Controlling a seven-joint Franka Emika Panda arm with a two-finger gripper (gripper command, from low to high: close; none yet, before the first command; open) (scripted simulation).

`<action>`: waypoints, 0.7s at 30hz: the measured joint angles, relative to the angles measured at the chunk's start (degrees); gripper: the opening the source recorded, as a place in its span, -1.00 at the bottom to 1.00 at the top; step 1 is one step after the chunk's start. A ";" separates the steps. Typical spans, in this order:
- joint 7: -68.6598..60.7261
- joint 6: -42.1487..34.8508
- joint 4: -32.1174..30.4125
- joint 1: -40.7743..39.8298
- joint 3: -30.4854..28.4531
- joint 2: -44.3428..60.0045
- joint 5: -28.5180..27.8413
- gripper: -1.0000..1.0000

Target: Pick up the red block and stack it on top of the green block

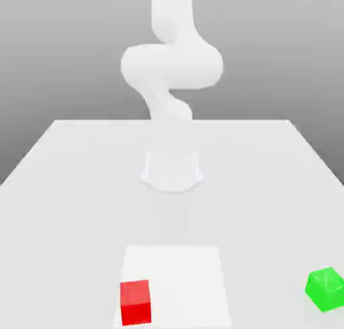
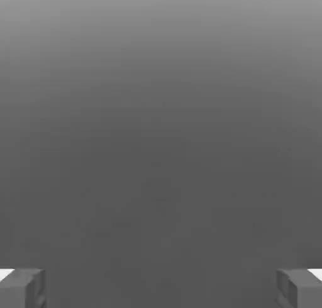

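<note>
Red block [image 1: 135, 302]: small cube, bright red, plain matte faces, top lighter than the front. Sits flat near the bench's [image 1: 67, 207] near edge, on the left margin of a paler square patch [image 1: 181, 274], by the exterior view's left.

Green block [image 1: 325, 289]: same size, bright green, turned slightly askew, by the near right corner, well apart from the red.

White arm [image 1: 171, 66] rises at mid-bench. Jaws [image 2: 161, 288] spread wide, nothing between them.

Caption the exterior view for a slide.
White arm upright; red block and green block apart on the table.
</note>
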 joint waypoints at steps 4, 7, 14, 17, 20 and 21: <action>-3.28 3.30 -1.59 1.20 -2.21 8.65 1.13 0.00; -5.73 5.68 -2.74 1.91 -3.65 14.91 2.04 0.00; -11.42 11.20 -5.41 2.68 -6.08 29.49 4.19 0.00; -13.64 13.58 -6.56 2.51 -6.65 35.71 4.81 0.00; -15.52 15.99 -7.71 1.93 -6.94 41.88 4.94 0.00; -16.04 16.80 -8.10 1.75 -7.01 43.92 4.84 0.00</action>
